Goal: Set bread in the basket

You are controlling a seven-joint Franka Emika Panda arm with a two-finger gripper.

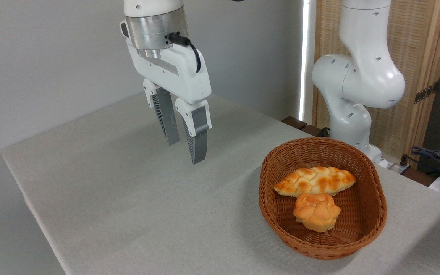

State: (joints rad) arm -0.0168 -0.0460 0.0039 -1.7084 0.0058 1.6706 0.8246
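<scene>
The bread (316, 211), a small round orange-golden knotted bun, lies inside the basket (281, 225) near its front. The basket is an oval reddish-brown wicker one at the right of the table. My gripper (185, 152) hangs well to the left of the basket, above the table's middle. Its two grey fingers (198, 141) point down, stand apart and hold nothing.
A longer braided golden loaf (314, 180) lies in the basket behind the bun. The arm's white base (351, 99) stands behind the basket. Cables and clutter (437, 160) sit at the far right. The grey cloth-covered table (128, 198) has its edge at left and front.
</scene>
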